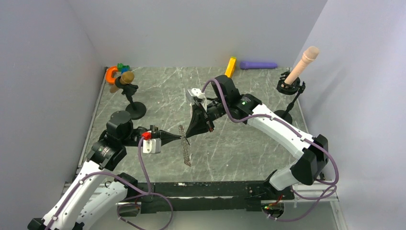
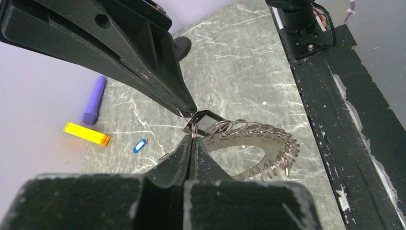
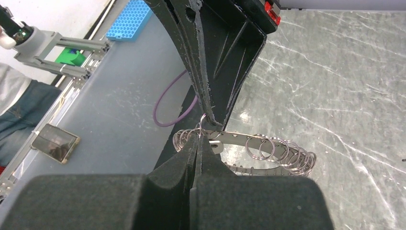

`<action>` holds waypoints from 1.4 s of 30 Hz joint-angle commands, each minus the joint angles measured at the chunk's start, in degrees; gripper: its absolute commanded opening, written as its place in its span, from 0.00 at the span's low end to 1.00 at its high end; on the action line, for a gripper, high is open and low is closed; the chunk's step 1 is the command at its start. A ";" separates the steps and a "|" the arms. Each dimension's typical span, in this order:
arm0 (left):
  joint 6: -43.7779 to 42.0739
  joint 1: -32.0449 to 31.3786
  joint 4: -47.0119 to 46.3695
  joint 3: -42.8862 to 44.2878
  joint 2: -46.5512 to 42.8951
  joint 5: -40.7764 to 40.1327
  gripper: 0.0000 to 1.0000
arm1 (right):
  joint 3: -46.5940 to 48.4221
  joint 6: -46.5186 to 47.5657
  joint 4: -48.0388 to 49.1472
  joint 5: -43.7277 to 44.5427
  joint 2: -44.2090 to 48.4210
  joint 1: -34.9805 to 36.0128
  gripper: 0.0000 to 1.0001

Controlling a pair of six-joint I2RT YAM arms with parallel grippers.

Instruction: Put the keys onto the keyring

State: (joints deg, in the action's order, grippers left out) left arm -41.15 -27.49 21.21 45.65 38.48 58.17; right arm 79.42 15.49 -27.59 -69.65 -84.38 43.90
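The keyring (image 1: 185, 151) is a flat metal loop strung with many small wire rings, and it hangs between both gripper tips above the table. It also shows in the left wrist view (image 2: 261, 143) and the right wrist view (image 3: 268, 149). My left gripper (image 1: 180, 138) (image 2: 193, 137) is shut on one of its small rings. My right gripper (image 1: 188, 136) (image 3: 200, 137) comes from the far side, tip to tip with the left, shut at the black-rimmed key (image 2: 208, 120) beside that ring. A blue key (image 2: 139, 145) lies on the table. The red and green keys are not in view.
A yellow block (image 1: 231, 66) and a purple stick (image 1: 258, 64) lie at the back edge. An orange horseshoe piece (image 1: 111, 74) and a figure on a black stand (image 1: 135, 110) are at back left. A peg on a stand (image 1: 304, 61) is at back right.
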 commanded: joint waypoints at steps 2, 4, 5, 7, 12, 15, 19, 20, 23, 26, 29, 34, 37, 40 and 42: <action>-1.63 0.01 1.59 1.34 -0.18 -1.85 0.00 | 2.63 1.20 -1.60 -1.78 1.93 -0.26 0.00; -1.56 0.00 1.53 1.07 -0.49 -2.23 0.00 | 2.50 1.20 -1.59 -1.09 1.98 -0.49 0.00; -1.37 -0.01 1.31 0.98 -0.56 -2.34 0.00 | 2.42 1.35 -1.65 -0.74 2.01 -0.56 0.00; -0.48 -0.02 0.32 1.06 -0.58 -2.07 0.00 | 2.33 1.28 -1.56 -0.14 1.98 -0.66 0.00; 0.57 -0.25 3.03 4.87 1.99 -3.14 0.00 | 1.55 -0.45 0.01 0.68 1.25 -0.53 0.00; -1.04 -1.97 7.13 6.90 3.84 -6.33 0.00 | 1.37 -1.53 0.76 0.92 0.74 -0.53 0.00; -1.51 -6.39 10.27 8.92 6.24 -11.92 0.00 | 0.80 -3.28 2.65 1.22 0.17 -0.57 0.00; -1.63 -7.46 11.14 9.60 6.83 -14.19 0.00 | 0.68 -3.50 2.79 1.42 -0.13 -0.49 0.00; -1.73 -9.90 13.28 11.07 8.39 -19.04 0.00 | 0.74 -3.70 2.73 1.81 -0.70 -0.53 0.00; -0.68 -11.27 14.11 12.33 9.16 -22.47 0.00 | 0.65 -3.68 2.46 2.68 -1.24 -0.49 0.00; 0.85 -13.03 14.45 13.94 9.77 -26.47 0.00 | 0.66 -3.24 1.75 3.89 -2.39 -0.48 0.00; 3.52 -16.03 14.94 15.96 10.91 -31.61 0.00 | 0.15 -4.86 3.34 3.99 -2.99 -0.48 0.00; 5.47 -17.25 15.08 16.31 11.74 -34.75 0.00 | -0.05 -5.00 3.58 4.25 -2.82 -0.52 0.00; 7.07 -17.69 15.24 16.61 12.28 -36.57 0.00 | -0.29 -4.60 3.34 4.60 -2.91 -0.64 0.00; 8.21 -17.73 16.04 17.39 12.84 -37.33 0.00 | -0.43 -4.47 3.30 4.71 -3.07 -0.68 0.00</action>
State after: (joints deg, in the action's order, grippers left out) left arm -36.14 -44.69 39.42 59.44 50.50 24.45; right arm 79.15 11.75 -26.61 -64.31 -87.46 43.03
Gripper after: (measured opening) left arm 0.011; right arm 0.009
